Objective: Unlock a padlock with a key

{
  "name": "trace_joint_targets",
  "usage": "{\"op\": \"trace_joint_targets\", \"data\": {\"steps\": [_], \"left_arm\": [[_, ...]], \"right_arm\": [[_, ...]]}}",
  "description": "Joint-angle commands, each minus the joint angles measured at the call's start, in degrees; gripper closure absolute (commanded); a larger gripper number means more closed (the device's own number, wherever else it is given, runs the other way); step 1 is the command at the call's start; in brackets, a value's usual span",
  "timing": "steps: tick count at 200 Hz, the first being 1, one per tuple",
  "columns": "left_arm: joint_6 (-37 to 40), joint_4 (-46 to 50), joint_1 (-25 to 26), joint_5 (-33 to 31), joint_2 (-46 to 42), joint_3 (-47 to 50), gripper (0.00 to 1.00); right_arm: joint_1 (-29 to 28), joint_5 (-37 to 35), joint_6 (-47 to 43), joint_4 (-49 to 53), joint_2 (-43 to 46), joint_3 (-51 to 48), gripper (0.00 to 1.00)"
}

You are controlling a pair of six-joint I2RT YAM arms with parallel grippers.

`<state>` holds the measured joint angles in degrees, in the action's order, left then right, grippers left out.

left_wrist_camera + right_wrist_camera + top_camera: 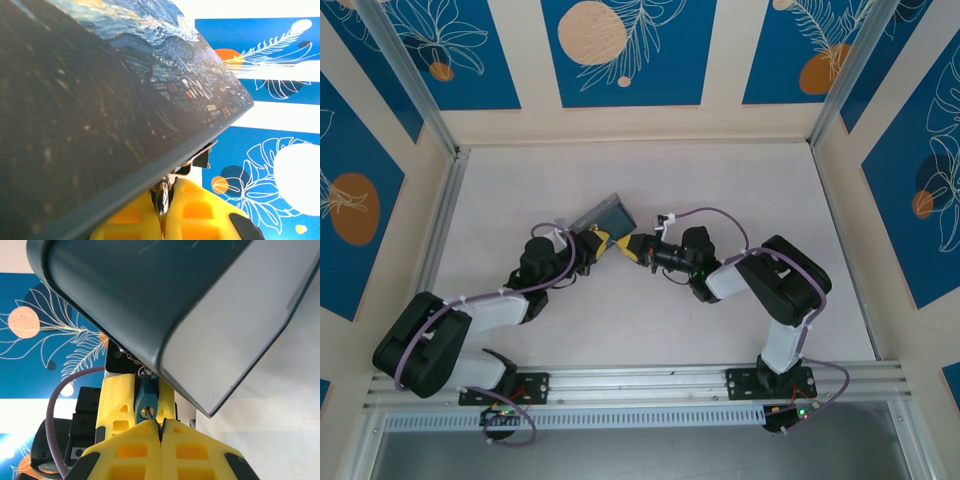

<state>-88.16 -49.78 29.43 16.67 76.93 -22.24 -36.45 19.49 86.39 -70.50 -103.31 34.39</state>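
Pale white table [720,180]

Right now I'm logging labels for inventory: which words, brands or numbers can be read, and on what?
None can be read. The box bears only a painted print, the padlock no legible marking, the wall panels only leaf drawings.

A white table [720,180] sits among cream walls [722,60] bearing blue floral panels [620,80].
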Motion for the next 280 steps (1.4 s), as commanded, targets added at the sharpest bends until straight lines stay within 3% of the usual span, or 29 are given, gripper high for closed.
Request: {"op": "trace_joint_targets", "data": {"steps": [1, 27, 91, 160, 221, 280], "left_arm": [[1.15, -3.46, 1.79, 8.46, -1.05, -1.40, 1.00], [1.43, -3.27, 1.80, 8.73, -1.07, -1.32, 1.00], [1.90, -2.43, 1.89, 9.34, -0.97, -1.45, 1.00], [1.92, -2.74, 2.11, 8.04, -0.86, -1.41, 1.00], [1.28, -3.82, 2.39, 7.27, -1.15, -1.84, 1.00], [-0.51, -6.45, 2.83, 6.63, -1.89, -1.83, 1.00]], "right_arm": [[-0.32, 0.43, -5.62, 6.74, 1.50, 2.83, 1.00], [0.73, -0.08, -9.06, 11.68, 2.45, 2.87, 1.00], [2.88, 2.31, -9.68, 12.78, 1.87, 5.75, 1.00], [-0.38, 1.40, 3.43, 0.76, -2.52, 4.90, 1.00], [-3.15, -0.60, 2.00, 4.51, -1.23, 2.91, 1.00], [-0.91, 3.52, 3.71, -4.62, -9.10, 4.19, 1.00]]}}
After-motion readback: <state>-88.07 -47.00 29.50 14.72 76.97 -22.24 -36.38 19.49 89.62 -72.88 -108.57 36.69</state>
